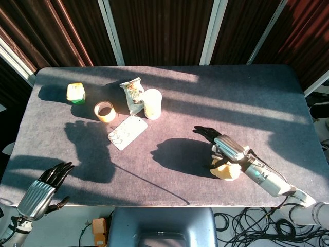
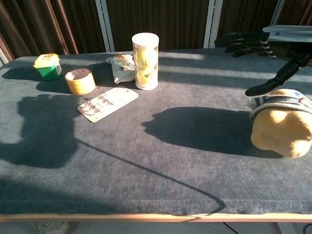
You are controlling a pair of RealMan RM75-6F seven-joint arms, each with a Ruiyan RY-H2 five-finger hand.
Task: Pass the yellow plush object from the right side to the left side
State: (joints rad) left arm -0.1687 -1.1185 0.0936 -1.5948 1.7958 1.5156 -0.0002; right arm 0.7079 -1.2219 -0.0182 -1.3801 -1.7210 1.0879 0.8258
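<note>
The yellow plush object (image 2: 282, 124) lies on the table at the right; a striped white band crosses its top. From the head view, the plush (image 1: 226, 171) is partly hidden under my right hand. My right hand (image 1: 222, 144) hovers just above it, fingers spread and empty, its thumb hanging down near the plush's top edge. In the chest view the right hand (image 2: 263, 48) sits above and behind the plush, apart from it. My left hand (image 1: 43, 188) hangs off the table's front left edge, fingers apart, holding nothing.
At the back left stand a tennis-ball tube (image 2: 145, 61), a crumpled packet (image 2: 122, 67), a tape roll (image 2: 80, 81), a green and yellow box (image 2: 48, 66) and a flat white card pack (image 2: 107, 103). The table's front edge (image 2: 156, 215) runs along the bottom.
</note>
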